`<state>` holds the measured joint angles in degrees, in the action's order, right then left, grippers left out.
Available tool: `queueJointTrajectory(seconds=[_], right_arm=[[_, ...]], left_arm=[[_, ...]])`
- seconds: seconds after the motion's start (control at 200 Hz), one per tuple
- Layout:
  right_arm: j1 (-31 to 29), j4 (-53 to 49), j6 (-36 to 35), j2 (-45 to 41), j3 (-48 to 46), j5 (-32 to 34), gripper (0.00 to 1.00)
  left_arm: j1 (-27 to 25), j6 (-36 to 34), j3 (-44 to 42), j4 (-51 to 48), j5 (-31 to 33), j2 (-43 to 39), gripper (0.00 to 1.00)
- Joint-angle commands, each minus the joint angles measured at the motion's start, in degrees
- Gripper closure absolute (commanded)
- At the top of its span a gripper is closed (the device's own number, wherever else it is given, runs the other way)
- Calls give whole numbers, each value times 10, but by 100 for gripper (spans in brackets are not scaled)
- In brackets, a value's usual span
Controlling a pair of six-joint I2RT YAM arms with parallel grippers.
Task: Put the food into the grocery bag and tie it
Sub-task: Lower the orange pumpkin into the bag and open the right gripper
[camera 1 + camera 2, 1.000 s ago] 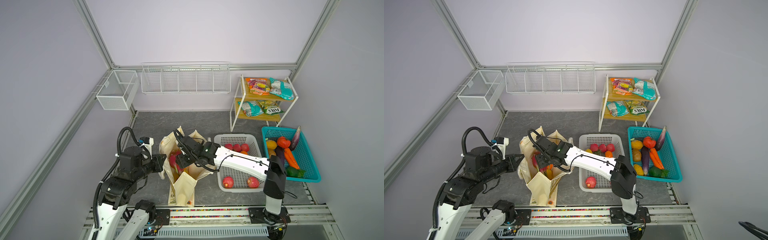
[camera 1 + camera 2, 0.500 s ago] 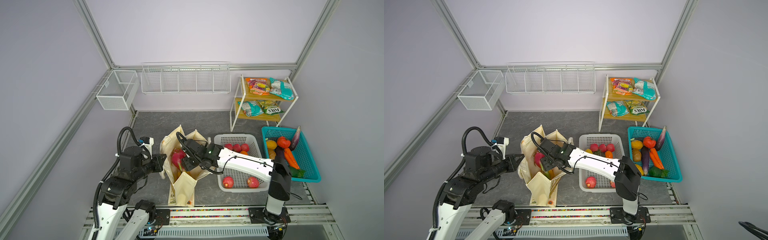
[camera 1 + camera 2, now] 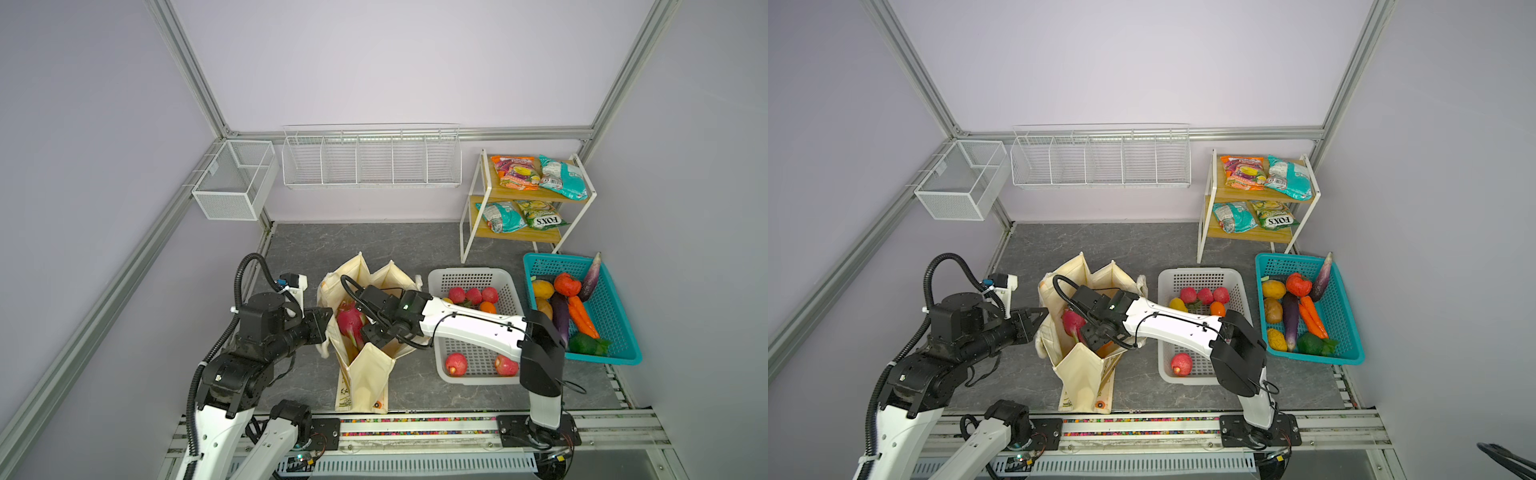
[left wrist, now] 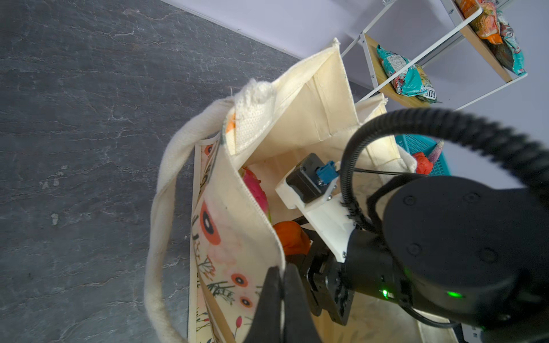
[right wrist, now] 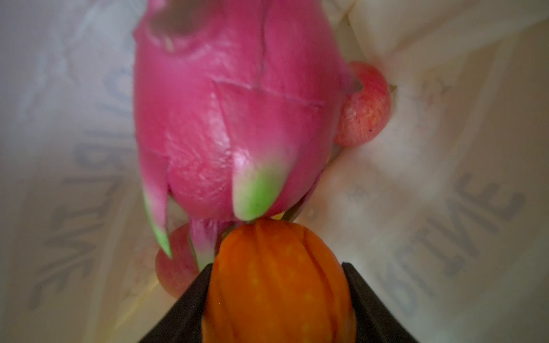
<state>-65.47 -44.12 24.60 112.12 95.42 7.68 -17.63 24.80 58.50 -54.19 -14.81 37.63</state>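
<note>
The cream floral grocery bag (image 3: 365, 374) (image 3: 1084, 374) (image 4: 297, 118) stands open on the grey floor. My left gripper (image 3: 328, 322) (image 3: 1042, 316) (image 4: 282, 273) is shut on the bag's left rim, pinching the cloth. My right gripper (image 3: 370, 332) (image 3: 1094, 336) (image 5: 276, 267) reaches down inside the bag, shut on a ridged orange (image 5: 276, 282) (image 4: 289, 240) vegetable. Just beyond the vegetable lies a pink dragon fruit (image 3: 349, 322) (image 3: 1072, 322) (image 5: 237, 118) (image 4: 255, 190). Two red apples (image 5: 365, 112) (image 5: 172, 267) rest at the bag's bottom.
A white perforated basket (image 3: 469, 276) with apples and oranges stands right of the bag. Further right, a teal basket (image 3: 615, 324) holds vegetables. A small shelf (image 3: 523, 195) at the back right carries snack packets. Wire racks (image 3: 370, 158) hang on the back wall.
My right gripper has moved a little toward the front inside the bag with the orange vegetable, uncovering the dragon fruit. The left arm has stayed still.
</note>
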Motion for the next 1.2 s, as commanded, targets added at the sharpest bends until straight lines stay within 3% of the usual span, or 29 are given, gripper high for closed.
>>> queueJointTrajectory(seconds=[0.0,0.19,0.575,0.735,0.87,1.2], right_arm=[[12,6,2,18,6,8,48],[18,13,9,33,6,17,42],[25,-19,8,13,5,83,12],[36,-37,1,3,8,110,3],[47,-51,-10,-10,16,120,0],[41,-127,-24,-61,110,90,7]], left_arm=[[0,-6,13,5,-1,-8,100],[0,-7,9,6,0,-8,100],[0,-14,8,8,2,-2,100],[0,-18,15,14,-2,13,100],[0,-22,28,15,-1,28,100],[0,-13,15,23,-8,29,100]])
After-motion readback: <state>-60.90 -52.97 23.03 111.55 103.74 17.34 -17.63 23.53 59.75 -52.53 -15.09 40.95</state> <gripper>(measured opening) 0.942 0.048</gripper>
